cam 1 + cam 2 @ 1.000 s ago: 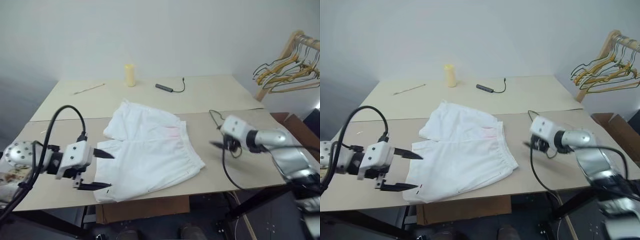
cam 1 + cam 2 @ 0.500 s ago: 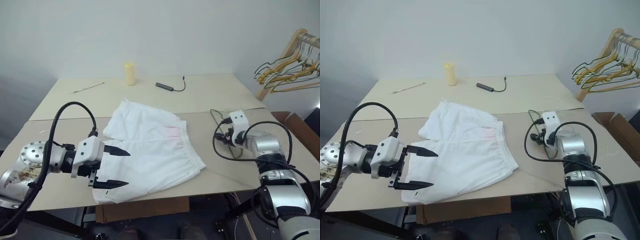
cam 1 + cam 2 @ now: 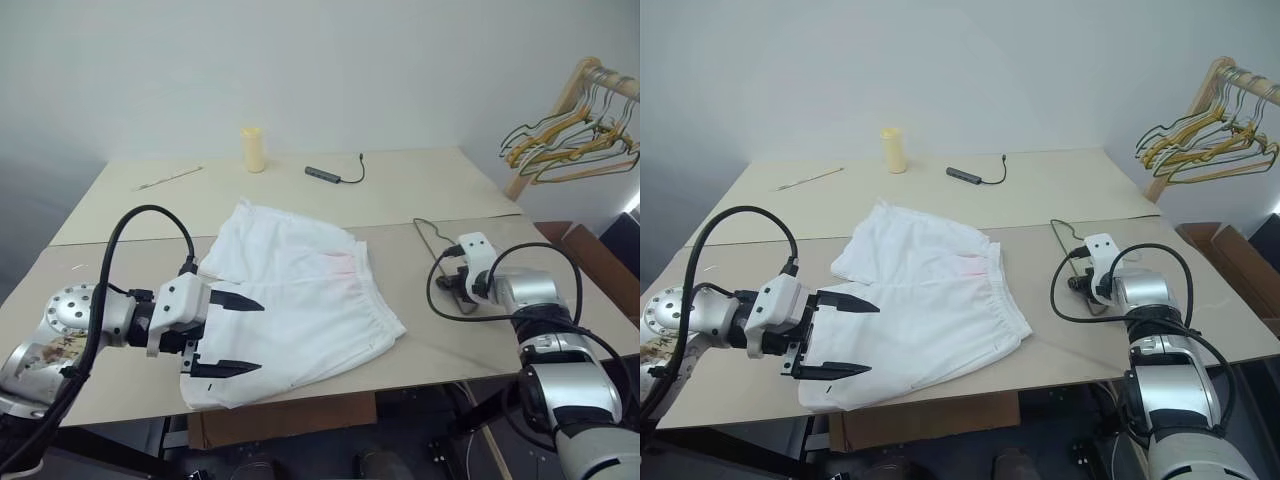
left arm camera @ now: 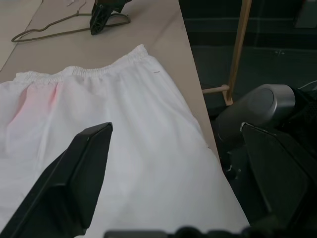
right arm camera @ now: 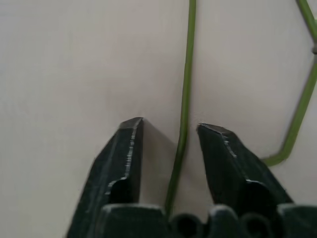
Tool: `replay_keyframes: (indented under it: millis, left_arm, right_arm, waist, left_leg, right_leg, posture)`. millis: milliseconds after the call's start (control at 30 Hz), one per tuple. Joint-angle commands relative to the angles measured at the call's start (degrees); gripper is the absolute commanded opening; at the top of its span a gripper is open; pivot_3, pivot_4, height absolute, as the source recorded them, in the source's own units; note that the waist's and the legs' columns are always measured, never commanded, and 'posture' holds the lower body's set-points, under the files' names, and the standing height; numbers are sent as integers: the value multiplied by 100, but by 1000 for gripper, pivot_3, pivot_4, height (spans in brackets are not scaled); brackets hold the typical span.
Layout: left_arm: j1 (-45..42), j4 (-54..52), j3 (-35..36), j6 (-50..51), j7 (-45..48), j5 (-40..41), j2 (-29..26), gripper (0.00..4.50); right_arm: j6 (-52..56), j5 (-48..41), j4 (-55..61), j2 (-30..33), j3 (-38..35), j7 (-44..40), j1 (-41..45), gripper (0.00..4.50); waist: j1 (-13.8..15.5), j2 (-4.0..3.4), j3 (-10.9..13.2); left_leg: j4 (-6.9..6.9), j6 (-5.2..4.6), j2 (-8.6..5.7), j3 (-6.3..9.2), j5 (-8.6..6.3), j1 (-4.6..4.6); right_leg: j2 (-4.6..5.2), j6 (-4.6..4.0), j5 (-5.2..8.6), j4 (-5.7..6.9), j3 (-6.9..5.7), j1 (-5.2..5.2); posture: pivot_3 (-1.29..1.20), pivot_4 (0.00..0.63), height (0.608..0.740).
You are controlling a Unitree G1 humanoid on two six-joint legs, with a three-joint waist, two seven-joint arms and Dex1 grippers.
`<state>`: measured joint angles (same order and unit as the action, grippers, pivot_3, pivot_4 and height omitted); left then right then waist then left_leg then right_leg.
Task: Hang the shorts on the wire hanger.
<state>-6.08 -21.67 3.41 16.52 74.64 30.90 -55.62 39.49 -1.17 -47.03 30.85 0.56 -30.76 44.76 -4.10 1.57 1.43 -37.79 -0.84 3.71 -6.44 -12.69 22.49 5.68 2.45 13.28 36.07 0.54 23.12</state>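
Thin wire hanger (image 5: 184, 89) runs between the narrowed right hand (image 5: 170, 130) — left hand (image 3: 228, 335) wide over flat shorts (image 3: 300, 300).

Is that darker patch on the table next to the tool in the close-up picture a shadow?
Right wrist view: yes, the right tool casts a soft shadow on the table beside the wire hanger. Left eye view: even light, no glare, and the left tool leaves only a faint shadow on the shorts.
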Motion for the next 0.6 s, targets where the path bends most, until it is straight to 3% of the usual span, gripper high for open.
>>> replay_keyframes:
  millis: [33, 100, 133, 267, 367, 467, 600]
  left_arm:
    - [-154, 9, 113, -131, -72, -33, 78, 4500]
    - [-178, 39, 108, -143, -100, -52, 129, 4500]
    - [-187, 49, 103, -148, -105, -65, 152, 4500]
    - [-221, 105, 66, -208, -186, -138, 272, 4500]
    - [-351, 278, 106, -274, -678, -233, 685, 4500]
    - [-699, 499, 278, 546, -1806, -64, 1234, 4500]
    - [-1322, 744, 1058, 2695, -3429, 2220, 2219, 4500]
  right_arm:
    - [36, 116, -229, -26, 81, 55, 10, 787]
    - [-11, 179, -255, -39, 114, 110, 14, 73]
    - [-24, 180, -268, -51, 92, 162, 18, 7]
    - [-64, 110, -133, -72, -115, 458, 67, 7]
    - [-209, 82, 787, -31, -225, 618, -100, 7]
    - [-427, -102, 2324, -22, -358, 537, -538, 7]
    - [-1215, -214, 4495, -69, -266, 341, -1406, 7]
  waist:
    - [0, 2, -2]
    - [-1, 2, -2]
    - [-1, 3, -3]
    - [0, 8, -7]
    - [31, 5, -5]
    - [43, -3, 0]
    - [-5, -6, 2]
  left_leg:
    - [0, 1, 2, 0, -1, -1]
    - [0, 3, 7, 0, -2, -4]
    - [0, 5, 11, 0, -3, -5]
    - [0, 8, 18, 1, -5, -9]
    - [0, 8, 16, 0, -5, -8]
    - [1, 8, 16, 0, -5, 4]
    - [-2, 8, 19, 16, -5, 32]
  right_leg:
    - [-2, -2, 1, 0, 0, 0]
    - [-7, -5, 2, 0, 0, -1]
    - [-11, -8, 2, 1, 1, -1]
    - [-20, -13, 2, 1, 2, -4]
    - [-18, -14, 1, -2, 3, -5]
    - [-19, -11, -2, -1, 4, 7]
    - [-26, -4, -2, 8, 4, 32]
  posture:
    - [-21, 0, 740]
    - [-20, 0, 740]
    - [-20, 0, 740]
    - [-19, 0, 740]
    - [-15, 0, 740]
    - [-20, 0, 740]
    - [-23, 0, 740]
